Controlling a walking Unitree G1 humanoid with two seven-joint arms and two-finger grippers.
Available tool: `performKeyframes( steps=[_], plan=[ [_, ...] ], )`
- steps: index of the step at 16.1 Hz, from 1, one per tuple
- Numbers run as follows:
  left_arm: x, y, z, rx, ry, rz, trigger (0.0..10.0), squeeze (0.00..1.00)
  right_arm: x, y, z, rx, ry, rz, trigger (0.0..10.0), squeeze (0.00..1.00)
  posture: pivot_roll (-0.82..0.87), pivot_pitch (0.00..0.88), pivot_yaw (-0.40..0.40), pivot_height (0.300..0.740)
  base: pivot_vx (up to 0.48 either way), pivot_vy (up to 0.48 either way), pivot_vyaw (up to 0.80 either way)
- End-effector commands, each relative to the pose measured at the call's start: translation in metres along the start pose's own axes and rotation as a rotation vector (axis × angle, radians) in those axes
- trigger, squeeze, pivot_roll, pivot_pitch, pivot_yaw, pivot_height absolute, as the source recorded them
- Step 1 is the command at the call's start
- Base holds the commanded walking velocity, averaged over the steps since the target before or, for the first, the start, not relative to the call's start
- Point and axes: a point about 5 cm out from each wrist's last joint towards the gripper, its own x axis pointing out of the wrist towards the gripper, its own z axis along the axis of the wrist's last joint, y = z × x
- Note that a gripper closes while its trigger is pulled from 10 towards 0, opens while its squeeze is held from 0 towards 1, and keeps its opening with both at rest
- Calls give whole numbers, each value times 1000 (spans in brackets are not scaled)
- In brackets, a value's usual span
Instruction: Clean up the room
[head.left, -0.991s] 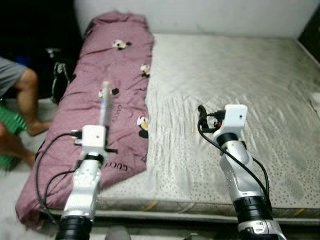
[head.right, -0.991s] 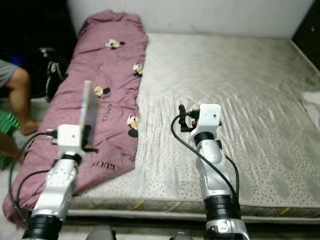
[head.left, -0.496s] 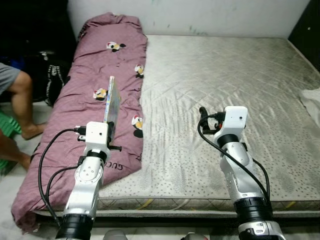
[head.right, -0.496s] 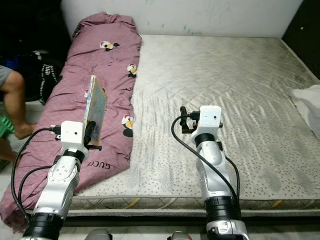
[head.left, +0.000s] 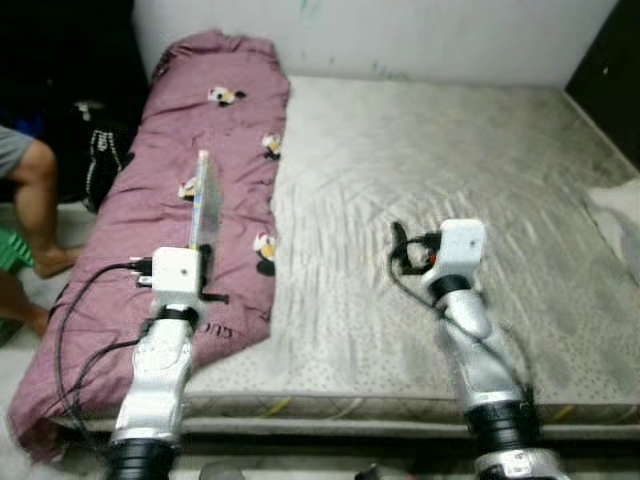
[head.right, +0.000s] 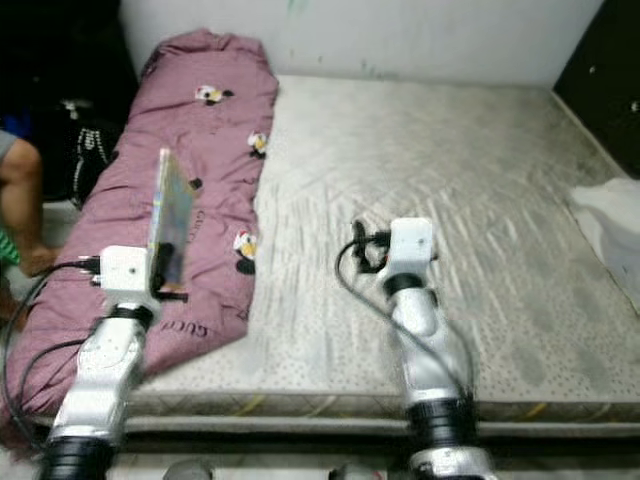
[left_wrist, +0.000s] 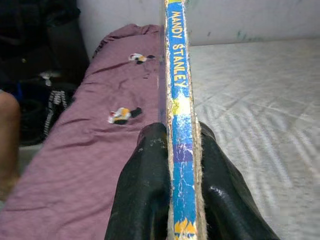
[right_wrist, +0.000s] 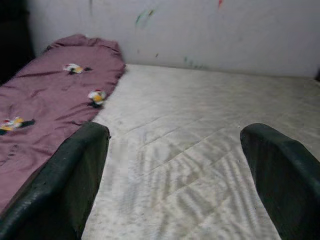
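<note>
1. Book (left_wrist: 181, 130): thin, with a worn blue and yellow spine that reads "MANDY STANLEY".
2. It stands up on its edge, long side pointing away over the purple blanket (head.left: 150, 250) on the bed (head.left: 430, 170).
3. Left claw (left_wrist: 172, 165) squeezes the book tight.
4. Right claw (right_wrist: 177, 165) is wide open, holding nothing, above the mattress.

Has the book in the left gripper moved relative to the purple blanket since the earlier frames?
Yes. The book stays clamped upright in the left gripper over the purple blanket, but the whole view has shifted and blurred, and the book has moved a little with the gripper.
</note>
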Motion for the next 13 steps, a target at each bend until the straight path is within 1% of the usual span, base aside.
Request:
performKeyframes(
  steps=[1, 4, 13],
  plan=[
    [4, 0, 11, 12, -45, -11, 10000, 0, 2, -1, 2, 7, -5, -1, 10000, 0, -31, 0, -3, 740, 0, -330, 0],
    [4, 0, 11, 12, -46, -10, 10000, 0, 1, -1, 0, 23, 7, 3, 10000, 0, -35, 0, -3, 740, 0, -333, 0],
    [3, -2, 11, 3, -44, -13, 10000, 0, -3, 5, -5, 27, 28, 32, 10000, 0, -34, 0, -6, 740, 0, -323, 0]
  ],
)
